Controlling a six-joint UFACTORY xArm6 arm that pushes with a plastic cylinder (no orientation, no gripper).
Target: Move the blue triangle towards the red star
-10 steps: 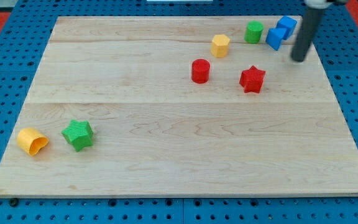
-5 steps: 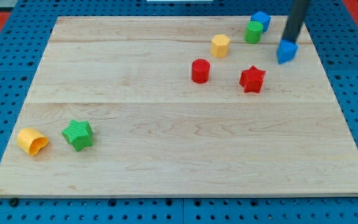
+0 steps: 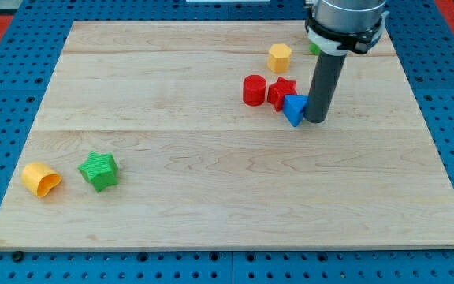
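The blue triangle (image 3: pixel 294 109) lies on the wooden board (image 3: pixel 211 181), touching the lower right side of the red star (image 3: pixel 281 91). The red star sits against the red cylinder (image 3: pixel 254 90) on its left. My tip (image 3: pixel 316 120) stands on the board just right of the blue triangle, touching or nearly touching it. The rod rises from there to the arm's body at the view's top.
A yellow hexagonal block (image 3: pixel 279 57) lies above the red pair. A green block (image 3: pixel 313 47) shows only as a sliver behind the arm. A green star (image 3: pixel 99 170) and a yellow cylinder on its side (image 3: pixel 40 179) lie at the lower left.
My tip has moved down and left, pushing the blue triangle against the red star. The red star has shifted left against the red cylinder. The arm now hides the blue cube and most of the green block.
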